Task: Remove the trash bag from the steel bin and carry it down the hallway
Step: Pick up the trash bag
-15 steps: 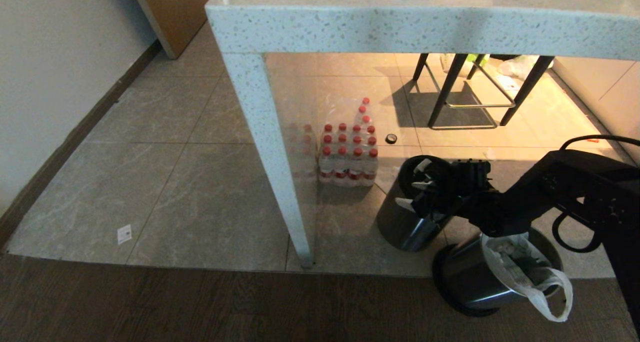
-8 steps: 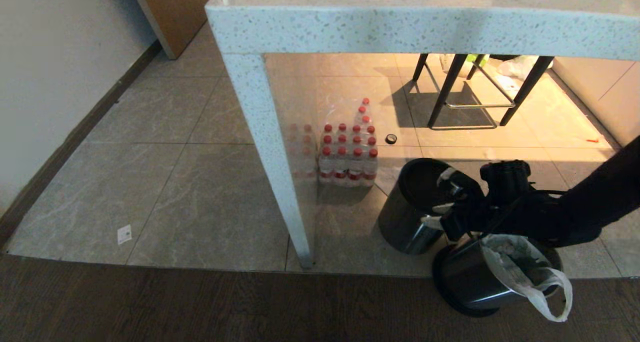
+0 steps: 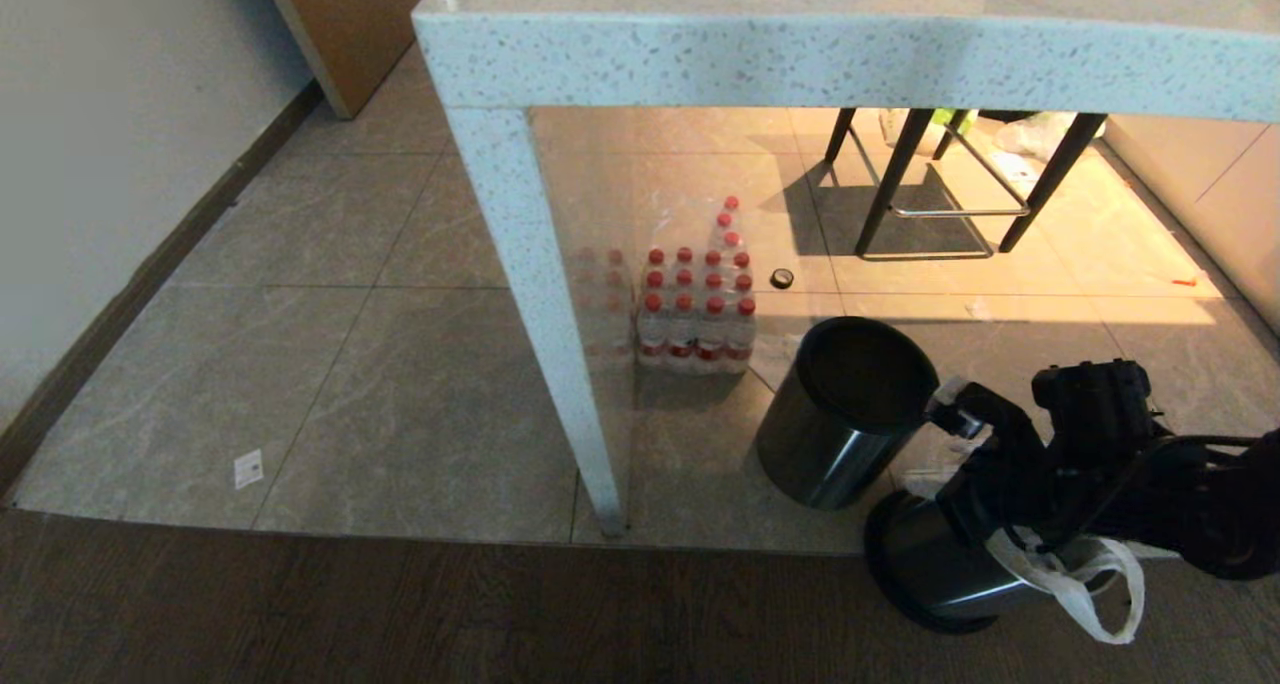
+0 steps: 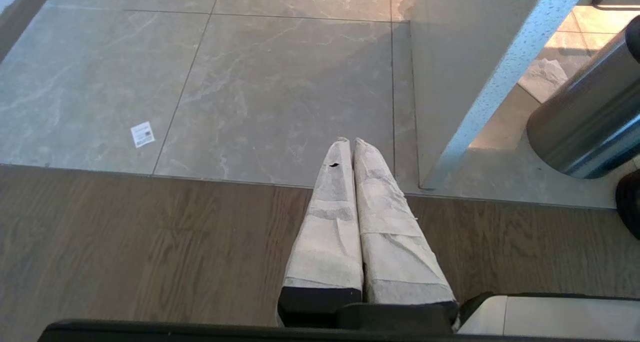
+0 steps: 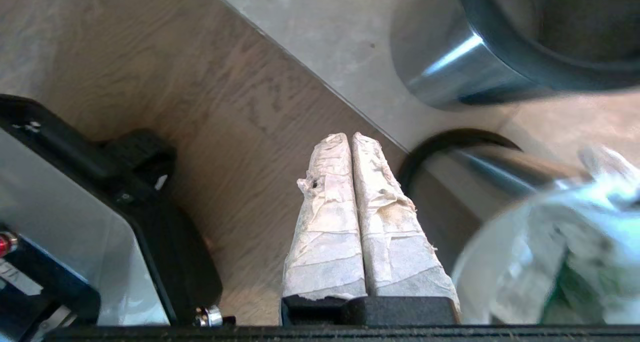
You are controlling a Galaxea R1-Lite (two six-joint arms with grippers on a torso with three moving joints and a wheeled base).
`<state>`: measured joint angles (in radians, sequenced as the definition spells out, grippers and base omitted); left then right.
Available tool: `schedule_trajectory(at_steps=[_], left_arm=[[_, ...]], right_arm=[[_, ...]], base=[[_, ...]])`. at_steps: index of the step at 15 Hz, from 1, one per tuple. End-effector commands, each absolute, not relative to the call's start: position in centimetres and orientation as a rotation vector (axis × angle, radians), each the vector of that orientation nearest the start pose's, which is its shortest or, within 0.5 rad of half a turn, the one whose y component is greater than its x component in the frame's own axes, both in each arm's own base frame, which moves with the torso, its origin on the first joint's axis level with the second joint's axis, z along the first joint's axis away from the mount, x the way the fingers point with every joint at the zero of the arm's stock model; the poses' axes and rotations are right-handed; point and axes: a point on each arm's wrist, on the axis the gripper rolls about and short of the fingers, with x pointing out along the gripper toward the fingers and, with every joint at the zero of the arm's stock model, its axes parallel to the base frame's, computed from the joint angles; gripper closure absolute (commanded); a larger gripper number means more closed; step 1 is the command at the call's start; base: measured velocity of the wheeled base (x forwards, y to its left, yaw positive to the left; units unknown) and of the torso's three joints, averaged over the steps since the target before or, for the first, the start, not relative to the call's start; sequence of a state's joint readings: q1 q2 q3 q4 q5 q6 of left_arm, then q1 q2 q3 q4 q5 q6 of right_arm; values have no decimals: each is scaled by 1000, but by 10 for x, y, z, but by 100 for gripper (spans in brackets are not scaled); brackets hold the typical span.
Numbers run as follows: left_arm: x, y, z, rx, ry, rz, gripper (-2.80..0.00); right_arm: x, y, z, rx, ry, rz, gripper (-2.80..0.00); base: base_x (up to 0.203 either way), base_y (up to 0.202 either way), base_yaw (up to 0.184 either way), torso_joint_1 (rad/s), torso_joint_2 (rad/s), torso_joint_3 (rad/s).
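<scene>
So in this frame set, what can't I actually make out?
- Head view: the mouth of the brushed-steel bin and most of the thin white plastic trash bag are hidden by the right arm.
- Right wrist view: the bag is blurred, its print unreadable.
- Head view: the small round black thing on the tiles is too small to identify.

The steel bin [image 3: 930, 574] sits at five o'clock, hemmed at eleven o'clock by the dark bin [image 3: 845, 414] and covered by the right arm. The surface's leg [image 3: 540, 314] blocks nine o'clock; bare tiled floor [image 3: 330, 384] lies beyond it.
</scene>
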<state>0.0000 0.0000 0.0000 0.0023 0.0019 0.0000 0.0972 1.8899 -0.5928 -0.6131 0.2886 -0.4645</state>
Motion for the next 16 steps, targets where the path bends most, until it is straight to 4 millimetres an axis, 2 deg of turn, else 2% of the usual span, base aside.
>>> schedule_trajectory(at_steps=[1,6,8,11,12,16], left_arm=[[-23,0,75,0,5,2,0],[-23,0,75,0,5,2,0],[-23,0,75,0,5,3,0],[-23,0,75,0,5,2,0],[-23,0,75,0,3,2,0],[-23,0,75,0,5,2,0]], right_arm=[[285,18,74,-366,597,453,0],[276,-65,63,-316,670,174,0],[270,-88,53,-302,715,113,0],[276,-114,48,-310,676,33,0],[273,-121,44,-319,675,14,-280],[260,-145,31,-390,738,-14,-280]], base=[[0,0,0,0,0,0],[0,0,0,0,0,0],[0,0,0,0,0,0],[0,0,0,0,0,0],[0,0,0,0,0,0],[0,0,0,0,0,0]])
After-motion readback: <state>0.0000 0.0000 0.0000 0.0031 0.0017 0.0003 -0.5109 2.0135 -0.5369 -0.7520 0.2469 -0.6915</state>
